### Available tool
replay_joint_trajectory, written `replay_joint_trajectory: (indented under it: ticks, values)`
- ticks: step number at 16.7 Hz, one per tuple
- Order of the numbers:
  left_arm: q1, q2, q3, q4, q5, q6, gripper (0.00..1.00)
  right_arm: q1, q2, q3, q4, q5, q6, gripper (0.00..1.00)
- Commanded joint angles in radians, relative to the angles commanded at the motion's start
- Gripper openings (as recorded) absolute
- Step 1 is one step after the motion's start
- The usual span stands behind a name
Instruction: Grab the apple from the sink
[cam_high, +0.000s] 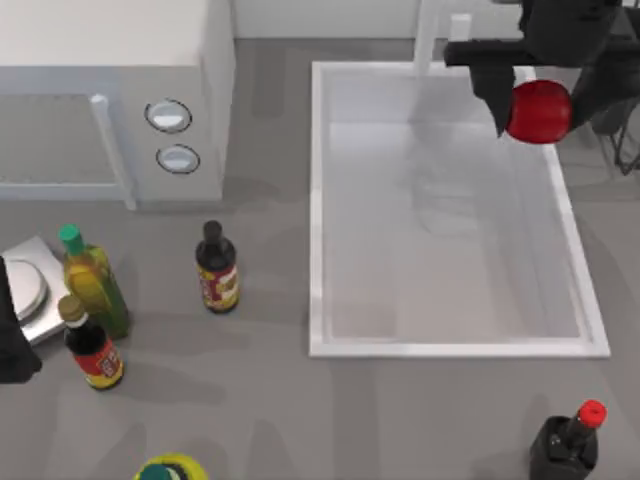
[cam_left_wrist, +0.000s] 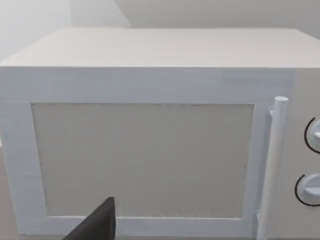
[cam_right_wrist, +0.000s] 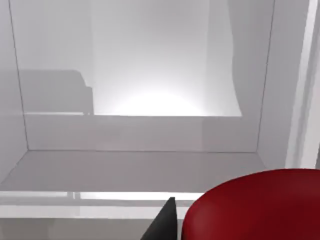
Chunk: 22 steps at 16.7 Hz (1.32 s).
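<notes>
The red apple (cam_high: 540, 110) hangs over the back right corner of the white sink (cam_high: 318, 200), lifted clear of the basin floor. My right gripper (cam_high: 537, 108) is shut on the apple, dark fingers on either side of it. In the right wrist view the apple (cam_right_wrist: 257, 207) bulges large and close, with the sink (cam_right_wrist: 140, 132) basin beyond it and one dark fingertip (cam_right_wrist: 165, 225) beside the fruit. My left arm (cam_high: 12, 335) is parked at the table's left edge, and one of its dark fingers (cam_left_wrist: 97, 225) shows in the left wrist view.
A white microwave (cam_high: 110, 90) with two knobs stands at the back left. Bottles stand left of the sink: a green-capped oil bottle (cam_high: 92, 280), two dark sauce bottles (cam_high: 216, 268) (cam_high: 92, 345). A red-capped dark bottle (cam_high: 567, 440) stands at the front right. A faucet (cam_high: 432, 35) rises behind the sink.
</notes>
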Motion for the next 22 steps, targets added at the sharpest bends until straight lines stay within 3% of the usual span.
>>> replay_joint_trajectory:
  ticks: [5, 9, 16, 22]
  values:
    - [0.000, 0.000, 0.000, 0.000, 0.000, 0.000, 1.00, -0.238, -0.186, -0.357, 0.117, -0.012, -0.236, 0.00]
    - [0.000, 0.000, 0.000, 0.000, 0.000, 0.000, 1.00, -0.369, -0.286, -0.511, 0.179, -0.018, -0.366, 0.00]
    - [0.000, 0.000, 0.000, 0.000, 0.000, 0.000, 1.00, -0.378, -0.290, -0.538, 0.199, -0.018, -0.376, 0.00]
    - [0.000, 0.000, 0.000, 0.000, 0.000, 0.000, 1.00, -0.378, -0.263, -0.758, 0.463, -0.018, -0.375, 0.00]
